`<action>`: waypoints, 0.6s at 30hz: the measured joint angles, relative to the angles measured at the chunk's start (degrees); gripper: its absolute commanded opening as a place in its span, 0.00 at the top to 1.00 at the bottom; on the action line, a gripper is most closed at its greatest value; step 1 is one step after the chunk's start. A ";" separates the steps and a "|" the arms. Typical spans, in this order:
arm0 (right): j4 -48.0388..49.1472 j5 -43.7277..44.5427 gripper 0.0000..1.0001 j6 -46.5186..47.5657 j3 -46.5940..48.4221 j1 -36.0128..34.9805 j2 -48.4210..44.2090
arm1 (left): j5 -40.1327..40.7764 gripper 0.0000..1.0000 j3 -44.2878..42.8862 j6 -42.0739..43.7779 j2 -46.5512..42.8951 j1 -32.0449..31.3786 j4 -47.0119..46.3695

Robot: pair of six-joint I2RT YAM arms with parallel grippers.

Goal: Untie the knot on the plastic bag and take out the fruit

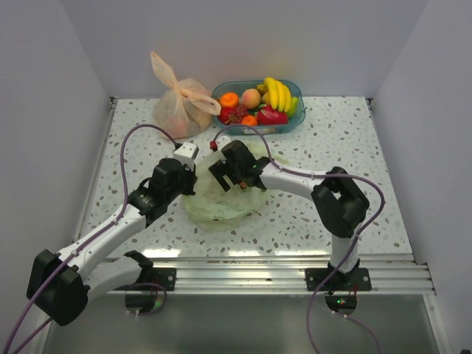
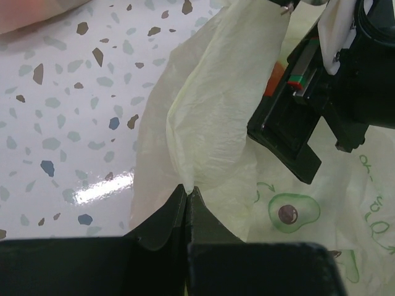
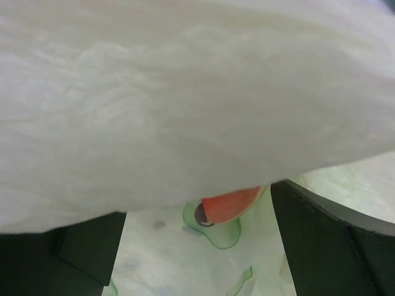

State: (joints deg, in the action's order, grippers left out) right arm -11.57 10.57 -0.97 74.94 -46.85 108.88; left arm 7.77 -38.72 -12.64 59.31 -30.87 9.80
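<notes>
The pale green plastic bag (image 1: 221, 200) lies slack on the table between both arms, and it shows avocado prints in the left wrist view (image 2: 203, 92). No tied knot can be made out. My left gripper (image 2: 187, 189) is shut on a raised fold of the bag's film at its left edge (image 1: 193, 181). My right gripper (image 3: 197, 237) is open, fingers wide apart, reaching in under the lifted film (image 1: 220, 171). An orange-red fruit (image 3: 231, 205) lies just ahead of it, between the fingers. The same fruit shows beside the right gripper's black finger (image 2: 290, 132).
A blue basket (image 1: 295, 90) at the back holds bananas (image 1: 279, 94), a peach, an orange and red fruits. A tied peach-orange bag (image 1: 181, 103) stands left of it. White walls close in the speckled table (image 1: 332, 140) on three sides.
</notes>
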 measured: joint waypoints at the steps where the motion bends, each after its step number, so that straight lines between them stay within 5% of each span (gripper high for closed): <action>1: 0.44 1.09 0.01 0.68 0.39 0.02 0.13 | -0.13 1.00 0.00 0.04 0.00 0.00 -0.04; 18: 6.56 -1.40 0.04 3.61 5.75 4.96 10.78 | -2.54 1.00 0.00 0.28 2.08 0.00 -0.48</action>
State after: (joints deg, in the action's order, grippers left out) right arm -5.02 9.17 2.63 80.68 -41.89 119.66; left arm 5.23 -38.72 -12.36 61.39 -30.87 9.32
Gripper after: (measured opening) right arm 0.984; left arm 0.018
